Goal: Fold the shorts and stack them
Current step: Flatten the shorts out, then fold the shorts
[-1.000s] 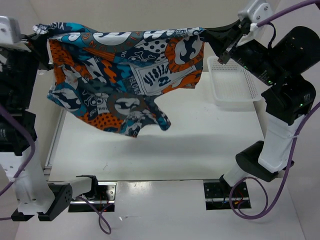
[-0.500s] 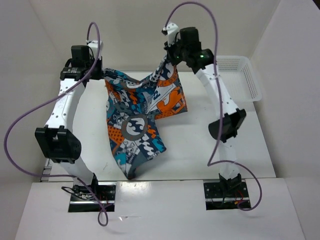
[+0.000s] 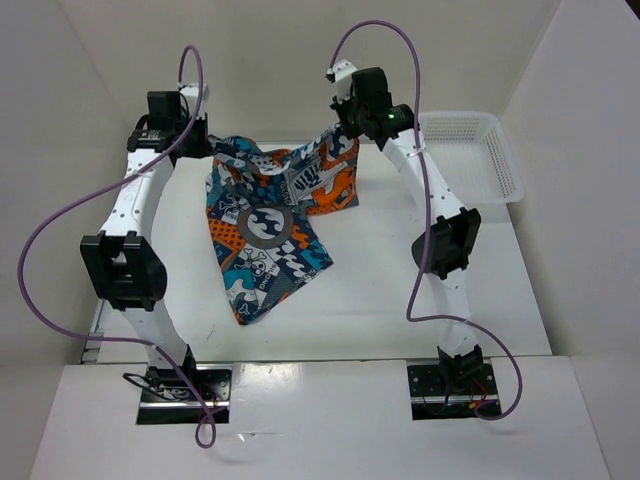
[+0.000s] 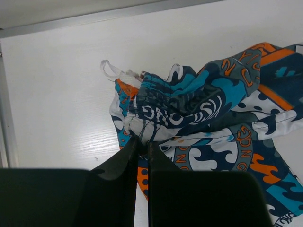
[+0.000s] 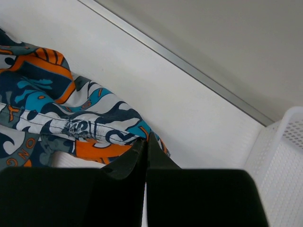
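Observation:
The patchwork shorts (image 3: 268, 225) in teal, orange, white and dark grey, with a grey circle emblem, lie partly spread at the far middle of the table. My left gripper (image 3: 205, 145) is shut on their waistband corner at the far left, seen bunched in the left wrist view (image 4: 142, 138). My right gripper (image 3: 338, 128) is shut on the opposite far corner, seen in the right wrist view (image 5: 146, 139). The cloth (image 5: 57, 118) sags between the two grippers, and the lower part rests on the table.
A white mesh basket (image 3: 478, 155) stands at the far right of the table; its corner shows in the right wrist view (image 5: 284, 161). A metal rail (image 4: 94, 19) runs along the table's far edge. Purple cables loop above both arms.
Both arms have swung out over the far side of the table and lowered the shorts from a high stretched hold. The cloth has settled further onto the table and the grippers are closer together.

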`<state>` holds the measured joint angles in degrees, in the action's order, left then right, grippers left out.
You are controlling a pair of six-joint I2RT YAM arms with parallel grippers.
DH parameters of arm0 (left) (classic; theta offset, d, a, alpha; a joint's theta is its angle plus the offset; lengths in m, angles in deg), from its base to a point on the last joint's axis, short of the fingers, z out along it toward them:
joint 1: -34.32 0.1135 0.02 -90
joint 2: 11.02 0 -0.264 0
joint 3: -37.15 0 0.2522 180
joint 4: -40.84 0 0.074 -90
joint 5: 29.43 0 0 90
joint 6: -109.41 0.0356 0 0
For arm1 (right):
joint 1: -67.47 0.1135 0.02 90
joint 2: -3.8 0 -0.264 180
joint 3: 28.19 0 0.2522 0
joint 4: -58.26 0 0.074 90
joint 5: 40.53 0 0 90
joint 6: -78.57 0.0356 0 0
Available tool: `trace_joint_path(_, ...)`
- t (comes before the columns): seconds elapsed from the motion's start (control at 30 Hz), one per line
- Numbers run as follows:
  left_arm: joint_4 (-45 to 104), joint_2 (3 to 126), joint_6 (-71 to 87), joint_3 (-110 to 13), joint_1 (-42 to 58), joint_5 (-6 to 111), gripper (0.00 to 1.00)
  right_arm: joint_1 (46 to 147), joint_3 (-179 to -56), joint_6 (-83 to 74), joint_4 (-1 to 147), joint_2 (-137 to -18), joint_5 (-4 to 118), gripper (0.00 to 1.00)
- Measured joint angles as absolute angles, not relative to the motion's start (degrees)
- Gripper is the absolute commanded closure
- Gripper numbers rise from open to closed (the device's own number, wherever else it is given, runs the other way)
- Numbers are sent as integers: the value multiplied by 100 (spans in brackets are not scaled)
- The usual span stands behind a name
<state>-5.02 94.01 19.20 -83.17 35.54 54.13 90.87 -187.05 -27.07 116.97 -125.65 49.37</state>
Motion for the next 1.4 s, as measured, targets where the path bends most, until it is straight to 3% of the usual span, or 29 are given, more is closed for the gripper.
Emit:
trace_joint_path(0.23,-550,9454,1920,-8234,3564,5225,100,9074,-18069,-2857,11656,-12276,4798,100)
trace_joint_path(0.37,-565,9351,1920,-7963,3698,5190,100,9312,-16480,-3334,11667,-11240,5025,100)
trace_joint_path(0.5,-681,9283,1920,-7539,4152,5214,100,10558,-15118,-3699,11929,-10211,5167,100)
trace_joint_path(0.7,-712,9506,1920,-7456,4812,5260,97,12359,-14834,-3570,11914,-10149,5729,100)
trace_joint_path(0.73,-707,9569,1920,-7454,4828,5253,94,12471,-14834,-3504,11909,-10211,5794,96)
trace_joint_path(0.77,-696,9642,1920,-7454,4823,5229,92,12516,-14834,-3430,11907,-10280,5847,85)
trace_joint_path(0.8,-681,9718,1920,-7452,4802,5203,91,12540,-14838,-3347,11903,-10364,5890,61)
trace_joint_path(0.93,-530,10022,1920,-7406,4753,5105,87,12584,-14943,-3227,11883,-10761,5967,36)
trace_joint_path(1.07,-432,10223,1920,-7373,4874,5011,85,12632,-15072,-3155,11872,-10971,5949,27)
trace_joint_path(1.17,-379,10343,1922,-7373,5007,4995,77,12676,-15007,-2971,11706,-10875,5670,26)
trace_joint_path(1.3,-320,10417,1918,-7344,5101,4991,70,12514,-14161,-2479,11240,-10287,5191,26)
trace_joint_path(1.4,-268,10422,1918,-7320,5101,4978,65,11789,-13265,-1791,10875,-9815,5141,26)
